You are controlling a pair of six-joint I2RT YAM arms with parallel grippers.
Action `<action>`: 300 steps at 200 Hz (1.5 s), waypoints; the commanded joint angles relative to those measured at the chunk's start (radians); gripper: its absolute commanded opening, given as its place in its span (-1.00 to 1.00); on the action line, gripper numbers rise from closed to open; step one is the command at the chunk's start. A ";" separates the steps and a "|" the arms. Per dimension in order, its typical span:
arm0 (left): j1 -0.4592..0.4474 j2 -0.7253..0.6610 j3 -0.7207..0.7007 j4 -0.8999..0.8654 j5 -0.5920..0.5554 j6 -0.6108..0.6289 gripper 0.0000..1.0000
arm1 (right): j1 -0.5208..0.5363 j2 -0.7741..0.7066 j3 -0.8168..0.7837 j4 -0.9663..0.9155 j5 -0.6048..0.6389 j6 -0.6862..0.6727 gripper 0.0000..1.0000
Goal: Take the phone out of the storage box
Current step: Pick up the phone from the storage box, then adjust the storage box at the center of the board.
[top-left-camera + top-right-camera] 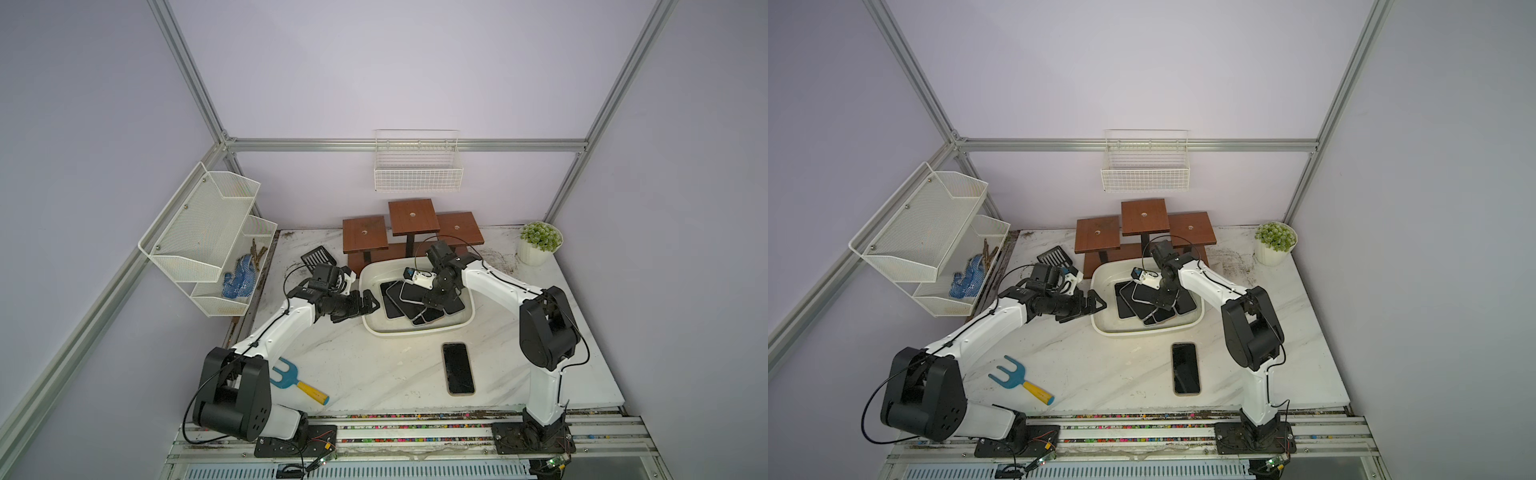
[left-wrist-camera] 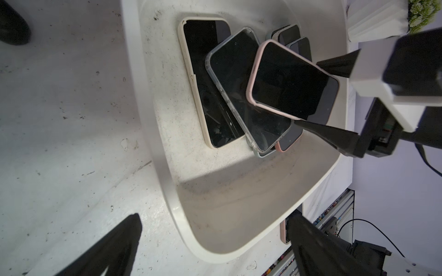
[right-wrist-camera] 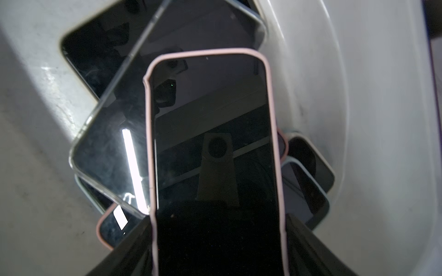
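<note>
inside the storage box [image 1: 415, 331], the right tool [image 2: 306, 93] is clamping a pink-cased phone [image 3: 215, 167] by its two long edges. that phone is sitting screen up over the pile of other phones [image 2: 229, 78] in the box; whether it is touching them i cannot tell. just outside the box's left wall, the left tool [image 1: 368, 309] is hovering with jaws spread wide, holding nothing. another phone [image 1: 458, 368] is lying on the table [image 1: 374, 374] near the box's front rim.

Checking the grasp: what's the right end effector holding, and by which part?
The pink-cased phone, pinched across its long edges near one end.
</note>
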 commanded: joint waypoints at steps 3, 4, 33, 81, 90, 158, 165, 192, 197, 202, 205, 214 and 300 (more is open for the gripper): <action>0.007 0.020 0.026 0.060 0.037 -0.037 1.00 | -0.006 -0.062 -0.041 0.045 0.041 0.158 -0.46; 0.007 0.021 0.027 0.062 0.037 -0.038 1.00 | -0.006 -0.065 -0.043 0.046 0.038 0.162 -0.46; 0.005 0.037 0.033 0.089 0.047 -0.058 0.99 | -0.008 -0.137 -0.107 0.102 0.024 0.300 -0.47; -0.003 0.047 0.033 0.113 0.054 -0.073 1.00 | -0.015 -0.254 -0.180 0.184 0.019 0.494 -0.51; -0.007 0.050 0.033 0.118 0.056 -0.078 1.00 | -0.016 -0.277 -0.190 0.194 0.021 0.525 -0.51; -0.052 0.091 0.074 0.146 0.059 -0.093 1.00 | -0.020 -0.511 -0.300 0.194 0.069 0.646 -0.53; -0.057 0.095 0.080 0.148 0.059 -0.094 1.00 | -0.023 -0.540 -0.321 0.189 0.081 0.656 -0.52; -0.081 0.123 0.103 0.158 0.060 -0.098 1.00 | -0.030 -0.685 -0.423 0.165 0.124 0.696 -0.53; -0.087 0.130 0.110 0.160 0.060 -0.098 1.00 | -0.030 -0.712 -0.445 0.159 0.131 0.702 -0.52; -0.093 0.137 0.117 0.159 0.061 -0.099 1.00 | -0.029 -0.739 -0.465 0.151 0.138 0.712 -0.52; -0.096 0.141 0.120 0.159 0.061 -0.099 1.00 | -0.030 -0.754 -0.479 0.146 0.144 0.720 -0.52; -0.107 0.152 0.134 0.160 0.059 -0.101 0.99 | -0.030 -0.802 -0.518 0.131 0.162 0.746 -0.52; -0.177 0.236 0.209 0.181 0.059 -0.141 1.00 | -0.040 -1.066 -0.721 0.139 0.330 0.867 -0.49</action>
